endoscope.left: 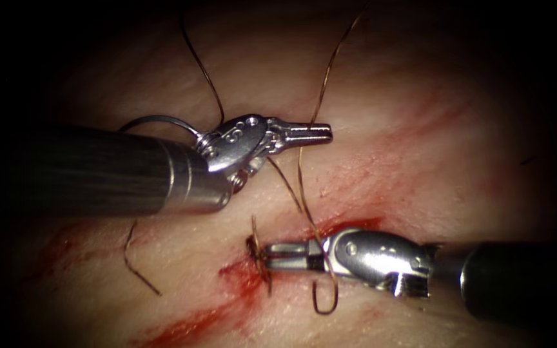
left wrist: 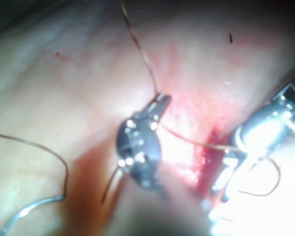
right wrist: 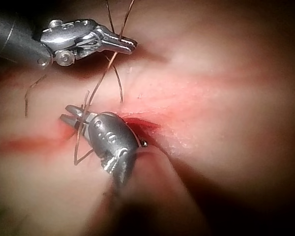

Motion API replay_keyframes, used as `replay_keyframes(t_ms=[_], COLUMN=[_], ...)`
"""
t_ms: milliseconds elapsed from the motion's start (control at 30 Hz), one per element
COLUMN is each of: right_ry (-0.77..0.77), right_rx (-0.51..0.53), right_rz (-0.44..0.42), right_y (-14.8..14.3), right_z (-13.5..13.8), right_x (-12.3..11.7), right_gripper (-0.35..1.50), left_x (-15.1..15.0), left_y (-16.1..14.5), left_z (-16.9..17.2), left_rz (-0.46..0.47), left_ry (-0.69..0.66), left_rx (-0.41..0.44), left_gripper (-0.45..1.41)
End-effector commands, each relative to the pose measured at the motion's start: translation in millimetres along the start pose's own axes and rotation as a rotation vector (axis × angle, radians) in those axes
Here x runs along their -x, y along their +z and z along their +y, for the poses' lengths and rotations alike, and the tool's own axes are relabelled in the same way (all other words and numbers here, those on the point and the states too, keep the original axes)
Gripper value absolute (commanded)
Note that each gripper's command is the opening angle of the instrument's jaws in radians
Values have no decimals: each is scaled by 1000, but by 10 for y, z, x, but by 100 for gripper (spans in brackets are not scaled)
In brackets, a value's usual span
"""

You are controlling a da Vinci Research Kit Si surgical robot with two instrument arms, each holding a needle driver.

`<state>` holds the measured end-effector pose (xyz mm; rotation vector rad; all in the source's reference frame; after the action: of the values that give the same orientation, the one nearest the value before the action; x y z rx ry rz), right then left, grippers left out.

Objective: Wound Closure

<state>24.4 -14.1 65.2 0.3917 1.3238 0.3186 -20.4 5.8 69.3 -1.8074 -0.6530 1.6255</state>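
My left tool (endoscope.left: 322, 133) hovers over the tissue (endoscope.left: 420, 161) left of the cut (endoscope.left: 349, 225). Its jaws are shut on the thread (endoscope.left: 330, 71), which rises away from their tip. From there the thread drops to the cut, crosses my right tool's wrist and curls in a loop (endoscope.left: 325, 303) below it. My right tool (endoscope.left: 269, 255) lies along the cut with its jaws slightly parted around a short dark thread end (endoscope.left: 254, 232) at the stitch. The curved needle (endoscope.left: 156, 118) lies free on the tissue behind the left tool, also seen as the needle (left wrist: 24, 212).
A loose cut piece of thread (endoscope.left: 138, 264) lies on the tissue left of the cut. Red fluid (endoscope.left: 227, 309) streaks the tissue along the cut's lower end. The left tool's shaft (endoscope.left: 85, 171) spans the left side.
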Motion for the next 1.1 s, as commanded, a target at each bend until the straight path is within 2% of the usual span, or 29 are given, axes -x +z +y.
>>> replay_keyframes(t_ms=[33,200,300,400,433,533,700,900,1100], right_ry=[9,27,39,65,72,85,136,150,181], right_rx=[1,23,35,69,86,139,170,256,274], right_rz=[23,104,189,324,346,360,431,437,468], right_y=[8,5,4,2,2,3,4,5,0], right_z=[-3,0,1,4,4,4,0,-2,0], right_x=[8,7,4,-3,-4,-4,-2,-3,-7], right_gripper=[-35,-35,-35,-35,-35,-35,-35,-35,-35], left_x=[8,18,27,35,37,40,42,54,59], left_y=[4,1,0,0,0,-6,-14,-22,-30], left_z=[-3,0,3,6,7,13,18,40,59], left_rz=[6,24,51,52,58,83,120,146,152], left_ry=[-7,61,74,99,105,118,135,162,216], left_rx=[-3,-16,-15,-22,-25,-37,-47,-75,-101], left_gripper=[-45,-45,-45,-45,-45,-45,-45,-45,-45])
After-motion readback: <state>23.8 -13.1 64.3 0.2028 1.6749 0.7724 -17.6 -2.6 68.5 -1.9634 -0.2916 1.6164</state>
